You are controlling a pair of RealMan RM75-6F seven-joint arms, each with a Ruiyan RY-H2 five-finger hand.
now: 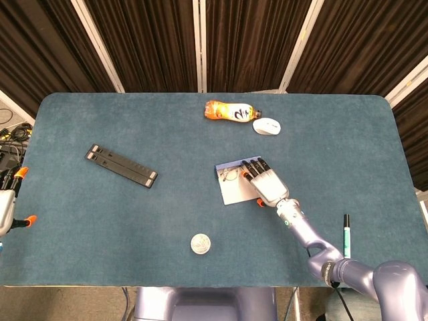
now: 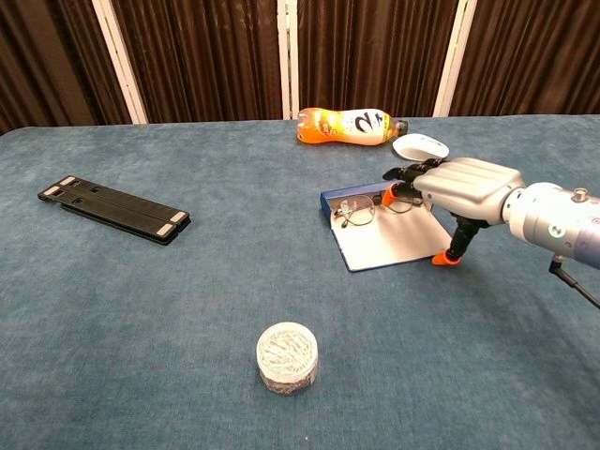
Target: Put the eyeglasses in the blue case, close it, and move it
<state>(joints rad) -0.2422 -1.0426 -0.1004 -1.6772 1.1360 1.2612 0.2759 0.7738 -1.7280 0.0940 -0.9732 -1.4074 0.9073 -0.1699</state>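
The blue case (image 1: 235,188) (image 2: 389,236) lies open and flat near the table's middle, pale lining up. The eyeglasses (image 1: 231,175) (image 2: 367,207) rest inside along its far blue edge. My right hand (image 1: 265,182) (image 2: 456,187) hovers palm down over the case's right half, fingers stretched toward the glasses. Its orange fingertips (image 2: 388,197) sit at the right lens; I cannot tell whether they touch it. The thumb tip is down at the case's near right corner. Only the hand of my left arm (image 1: 8,208) shows at the head view's left edge.
An orange drink bottle (image 1: 229,111) (image 2: 348,126) and a white mouse (image 1: 267,126) (image 2: 420,146) lie at the far side. A black folded stand (image 1: 121,166) (image 2: 113,209) is at the left, a round clear tub (image 1: 201,243) (image 2: 287,356) near the front, a pen (image 1: 346,234) at the right.
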